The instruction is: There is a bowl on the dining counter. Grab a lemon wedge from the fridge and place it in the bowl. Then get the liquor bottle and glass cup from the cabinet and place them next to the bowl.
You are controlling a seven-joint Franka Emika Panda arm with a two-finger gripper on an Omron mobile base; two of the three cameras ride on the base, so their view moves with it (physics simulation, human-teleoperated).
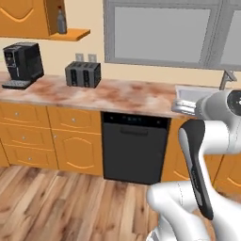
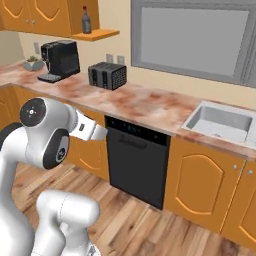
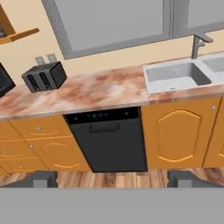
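Task looks barely started, as far as these views tell: no bowl, lemon wedge, fridge or dining counter in sight, so all three placements appear left to do. Gripper (image 3: 112, 178) is empty, fingers wide apart with nothing between them, aimed at the kitchen run from well back.

One task item candidate: a bottle (image 2: 86, 20) standing upright on the open orange shelf (image 2: 97, 34) beside the upper cabinets (image 2: 30, 15), above the toaster. Likely the liquor bottle, but too small to confirm. Cabinet doors are shut; glass cup can't be seen, contents hidden.

Containers: sink (image 3: 175, 75) with faucet (image 3: 197, 43) behind it, basin looks empty. Toaster (image 3: 45, 75) sits on the marble counter (image 3: 100, 92), slots seem empty. Dishwasher (image 3: 108, 140) below is closed, as are the drawers and lower doors. Small potted plant (image 2: 33, 62) at the counter's far end, near the coffee machine.

Judgement: base needs to drive to the fridge first.
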